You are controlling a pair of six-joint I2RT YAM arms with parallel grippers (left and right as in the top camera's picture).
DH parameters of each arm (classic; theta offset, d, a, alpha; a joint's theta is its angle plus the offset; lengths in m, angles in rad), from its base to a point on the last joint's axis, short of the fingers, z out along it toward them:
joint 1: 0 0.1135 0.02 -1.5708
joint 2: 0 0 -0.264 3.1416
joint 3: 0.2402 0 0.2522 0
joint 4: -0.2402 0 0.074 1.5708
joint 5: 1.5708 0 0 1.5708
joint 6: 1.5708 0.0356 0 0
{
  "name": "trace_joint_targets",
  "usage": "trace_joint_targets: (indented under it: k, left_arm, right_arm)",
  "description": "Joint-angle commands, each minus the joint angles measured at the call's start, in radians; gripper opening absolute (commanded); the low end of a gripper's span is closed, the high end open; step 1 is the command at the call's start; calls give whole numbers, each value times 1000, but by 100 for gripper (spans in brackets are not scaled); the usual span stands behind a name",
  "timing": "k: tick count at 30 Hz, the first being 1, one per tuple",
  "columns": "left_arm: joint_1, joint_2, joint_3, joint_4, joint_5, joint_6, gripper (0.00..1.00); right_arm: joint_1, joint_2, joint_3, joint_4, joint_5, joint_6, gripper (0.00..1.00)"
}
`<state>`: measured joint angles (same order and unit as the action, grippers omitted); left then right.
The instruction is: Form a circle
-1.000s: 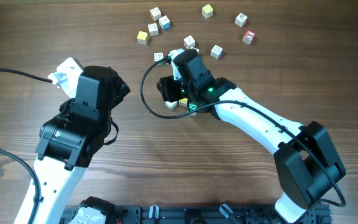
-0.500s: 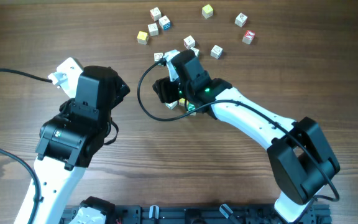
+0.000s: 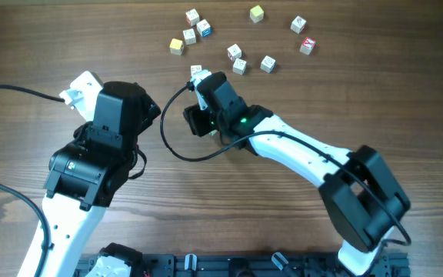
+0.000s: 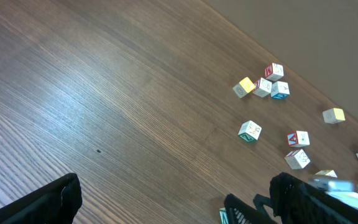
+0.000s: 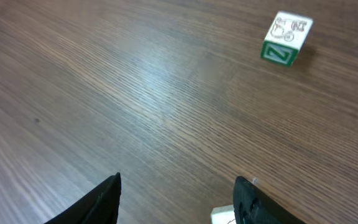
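Observation:
In the overhead view my right gripper [image 3: 198, 117] hangs low over the table and, with its arm, covers a couple of cubes. The right wrist view shows this gripper [image 5: 178, 182] open over bare wood. A white cube's corner [image 5: 221, 215] pokes out beside its right finger. A white cube with a green letter face [image 5: 284, 38] lies apart, ahead to the right, and shows from above [image 3: 197, 71] just beyond the gripper. My left gripper [image 4: 178, 186] stands wide open over bare table to the left, holding nothing.
Loose letter cubes lie scattered at the far side: yellow [image 3: 177, 46], blue [image 3: 204, 28], another yellow [image 3: 257, 12], red [image 3: 307, 45] and several white, such as the one [image 3: 268, 63] near the right arm. A black cable [image 3: 177, 146] loops beside the right gripper.
My right gripper has slid left and slightly nearer, and its jaws narrowed a little. The cubes that showed at its side are now covered. The left arm has not moved.

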<state>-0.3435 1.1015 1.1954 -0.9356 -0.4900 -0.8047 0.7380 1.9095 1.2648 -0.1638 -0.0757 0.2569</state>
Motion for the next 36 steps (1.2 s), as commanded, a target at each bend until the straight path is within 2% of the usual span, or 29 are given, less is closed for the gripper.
trace_joint_targets:
  k: [1, 5, 9, 11, 20, 30, 36]
  left_arm:
    - [8, 5, 11, 2, -17, 16, 100]
    - [8, 5, 11, 2, -17, 16, 100]
    - [8, 5, 11, 2, -17, 16, 100]
    - [8, 5, 11, 2, -17, 16, 100]
    - [8, 5, 11, 2, -17, 16, 100]
    - [8, 5, 11, 2, -17, 16, 100]
    - [8, 5, 11, 2, -17, 16, 100]
  right_arm:
    - [-2, 88, 10, 29, 35, -49, 60]
    - [-2, 111, 14, 48, 38, -69, 58]
    - [-2, 112, 21, 55, 7, -72, 43]
    - [-1, 113, 21, 62, -14, -71, 39]
    - [5, 132, 21, 92, -56, -69, 37]
    - [5, 161, 21, 111, -56, -43, 15]
    - [5, 163, 21, 108, -55, -36, 13]
